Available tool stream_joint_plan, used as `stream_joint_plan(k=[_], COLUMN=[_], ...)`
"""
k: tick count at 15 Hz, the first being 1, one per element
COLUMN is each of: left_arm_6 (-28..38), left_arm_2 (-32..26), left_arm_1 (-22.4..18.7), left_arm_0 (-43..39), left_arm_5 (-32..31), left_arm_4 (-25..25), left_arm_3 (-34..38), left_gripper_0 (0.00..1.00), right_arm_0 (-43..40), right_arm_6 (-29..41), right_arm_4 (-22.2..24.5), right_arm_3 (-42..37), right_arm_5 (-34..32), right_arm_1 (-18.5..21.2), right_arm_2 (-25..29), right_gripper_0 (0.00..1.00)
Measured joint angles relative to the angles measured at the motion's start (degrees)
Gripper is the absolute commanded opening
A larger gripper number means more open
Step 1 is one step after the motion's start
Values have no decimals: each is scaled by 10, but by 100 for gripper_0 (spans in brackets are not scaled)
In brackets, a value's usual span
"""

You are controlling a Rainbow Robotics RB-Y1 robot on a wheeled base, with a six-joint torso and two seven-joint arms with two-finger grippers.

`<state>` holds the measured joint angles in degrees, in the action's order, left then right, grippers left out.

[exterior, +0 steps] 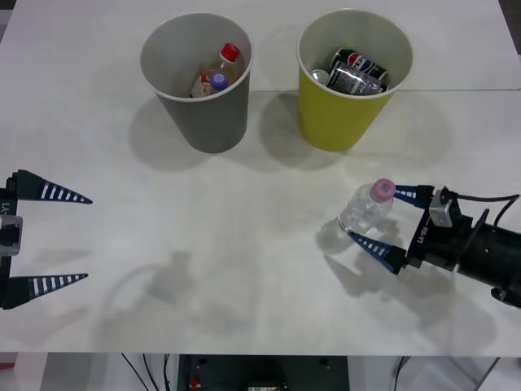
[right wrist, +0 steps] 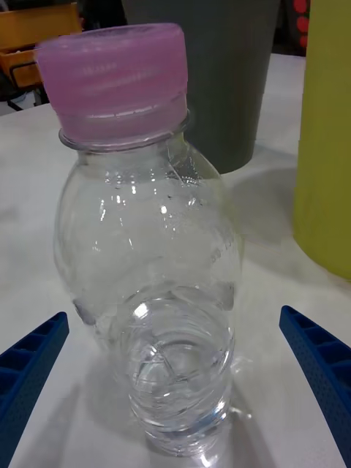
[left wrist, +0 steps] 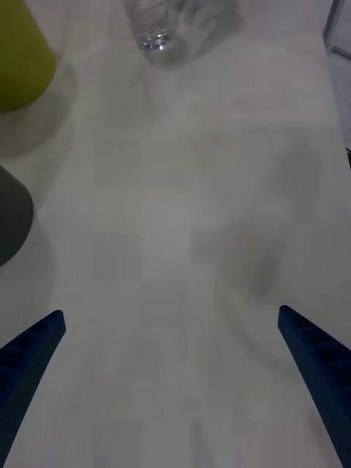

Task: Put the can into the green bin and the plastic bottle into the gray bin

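Reaching in from the right, the right gripper (exterior: 381, 221) straddles the plastic bottle (exterior: 365, 208), its blue fingers spread on either side and, as far as can be told, not yet touching it. The pink-capped bottle stands on the white table (exterior: 244, 261), just near of the green bin (exterior: 352, 77), which already holds cans. The grasp is the step in hand; next comes closing, lifting and carrying left to the gray bin (exterior: 199, 81). The left gripper (exterior: 45, 238) waits spread at the left edge

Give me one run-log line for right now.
right gripper: open, straddling plastic bottle | bottle: upright on table | gray bin: already holds bottles | left gripper: open, idle
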<state>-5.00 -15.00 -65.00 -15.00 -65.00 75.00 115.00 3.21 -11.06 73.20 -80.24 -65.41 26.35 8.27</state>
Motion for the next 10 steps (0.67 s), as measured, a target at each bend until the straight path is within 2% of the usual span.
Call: stream_joint_plan(k=[6, 7, 8, 9, 10], left_arm_6=[0, 0, 0, 0, 0], left_arm_2=[0, 0, 0, 0, 0], left_arm_1=[0, 0, 0, 0, 0], left_arm_0=[0, 0, 0, 0, 0], left_arm_5=[0, 0, 0, 0, 0], left_arm_4=[0, 0, 0, 0, 0], left_arm_3=[0, 0, 0, 0, 0], left_gripper_0=[100, 100, 100, 100, 100], right_arm_0=[15, 16, 16, 16, 16], right_arm_6=[-3, -5, -7, -10, -11], right_arm_4=[8, 7, 7, 5, 4], right_arm_3=[0, 0, 0, 0, 0], right_arm_5=[18, 18, 19, 19, 18], right_arm_1=[-11, -11, -11, -11, -11], right_arm_2=[-30, -32, -34, -35, -36], right_gripper_0=[99, 42, 5, 0, 0])
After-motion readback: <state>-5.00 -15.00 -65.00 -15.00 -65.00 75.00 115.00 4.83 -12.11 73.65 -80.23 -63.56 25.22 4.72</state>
